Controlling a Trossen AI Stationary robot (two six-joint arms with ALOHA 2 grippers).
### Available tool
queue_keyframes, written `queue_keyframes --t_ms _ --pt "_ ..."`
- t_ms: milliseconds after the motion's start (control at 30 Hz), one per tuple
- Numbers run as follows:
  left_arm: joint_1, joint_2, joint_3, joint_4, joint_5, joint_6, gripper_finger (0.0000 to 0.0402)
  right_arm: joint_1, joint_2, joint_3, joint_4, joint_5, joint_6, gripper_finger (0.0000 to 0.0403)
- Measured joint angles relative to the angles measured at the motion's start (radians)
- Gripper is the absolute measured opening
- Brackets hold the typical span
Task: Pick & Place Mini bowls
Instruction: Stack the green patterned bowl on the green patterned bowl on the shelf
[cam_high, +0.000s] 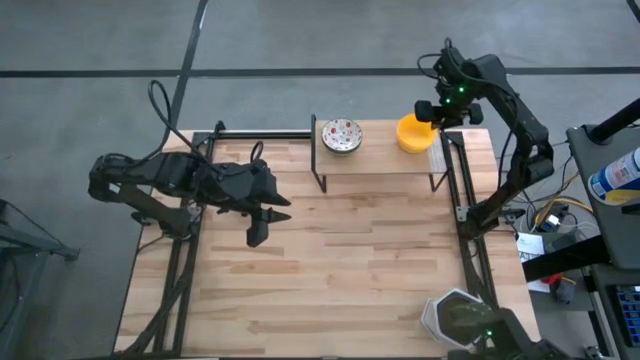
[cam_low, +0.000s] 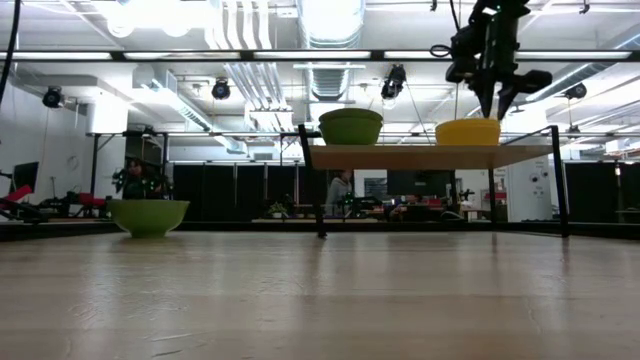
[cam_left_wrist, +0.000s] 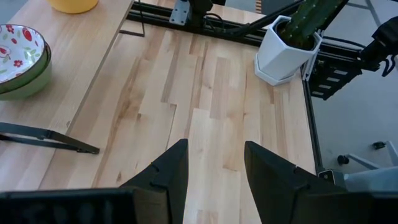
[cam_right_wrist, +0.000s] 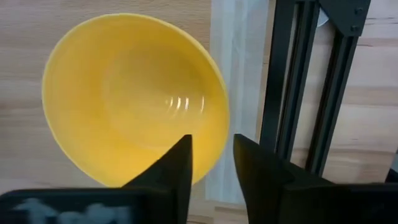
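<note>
Yellow mini bowl (cam_right_wrist: 134, 99) on raised shelf (cam_high: 380, 160), right end effector (cam_right_wrist: 211, 162) just above

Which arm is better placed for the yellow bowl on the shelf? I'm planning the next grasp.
Right: the right gripper hangs open right over the yellow bowl's rim, while the left gripper hovers over bare table.

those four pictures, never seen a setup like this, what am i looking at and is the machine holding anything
Two dark robot arms work at a wooden table. One camera looks down from above, one sits at table height, and one rides each wrist. On a raised shelf sit a speckled bowl and a yellow bowl. The right gripper hovers open over the yellow bowl's rim, holding nothing. The left gripper waits open above bare wood. A white plant pot stands at the table's corner.
</note>
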Motion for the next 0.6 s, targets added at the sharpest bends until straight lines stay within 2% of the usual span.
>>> queue_keyframes --t_ms 200,367,600 --pt "0.000 0.000 0.000 -0.019 -0.006 0.000 0.0149 0.002 -0.044 0.000 -0.002 -0.002 0.004 0.0145" --pt "0.006 0.005 -0.010 -0.134 -0.082 -0.017 0.0149 0.020 -0.107 0.000 0.000 -0.002 0.007 0.0152" --pt "0.058 0.004 -0.138 -0.218 -0.138 -0.033 0.0149 0.057 -0.201 0.000 0.005 -0.005 0.014 0.0149"
